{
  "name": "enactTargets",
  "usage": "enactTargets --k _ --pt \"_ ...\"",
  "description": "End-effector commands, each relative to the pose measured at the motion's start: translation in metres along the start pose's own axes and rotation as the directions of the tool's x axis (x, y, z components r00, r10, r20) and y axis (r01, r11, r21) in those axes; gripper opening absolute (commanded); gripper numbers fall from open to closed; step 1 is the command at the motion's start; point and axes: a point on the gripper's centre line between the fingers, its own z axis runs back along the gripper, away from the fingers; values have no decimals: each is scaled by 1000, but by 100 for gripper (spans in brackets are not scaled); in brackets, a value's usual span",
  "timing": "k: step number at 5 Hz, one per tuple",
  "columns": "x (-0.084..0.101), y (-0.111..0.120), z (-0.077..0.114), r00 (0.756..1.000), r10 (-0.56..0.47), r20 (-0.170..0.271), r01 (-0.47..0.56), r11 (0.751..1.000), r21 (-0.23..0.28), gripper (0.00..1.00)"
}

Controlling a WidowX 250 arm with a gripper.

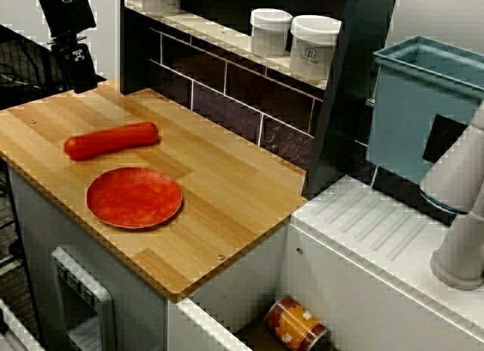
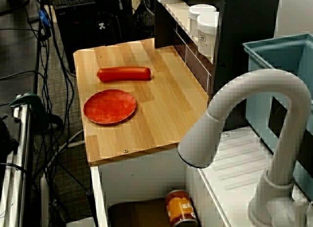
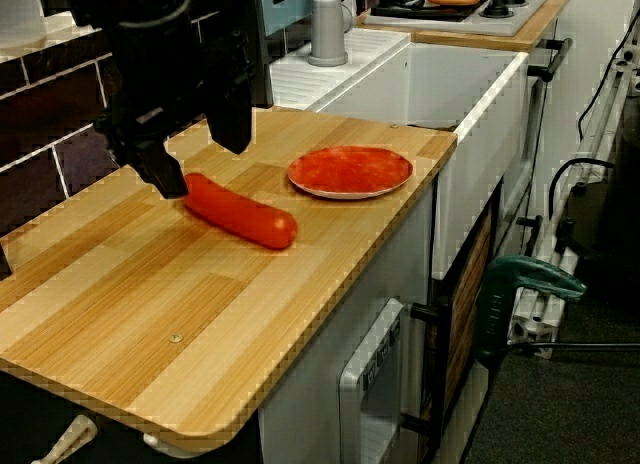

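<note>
Gripper (image 3: 198,152) hangs over far end of counter (image 3: 150,314), fingers spread, holding nothing. Sausage (image 3: 238,212) lies flat below it, between gripper and plate (image 3: 350,171), long axis crosswise, back edge to front edge. Finger-to-sausage contact: none.
</note>
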Motion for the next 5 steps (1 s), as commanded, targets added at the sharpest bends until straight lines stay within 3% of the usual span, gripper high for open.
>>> enactTargets --k 1,5 --pt "-3 -11 0 999 47 -1 -47 999 17 100" --pt "-2 -18 -53 997 72 -36 -68 994 86 100"
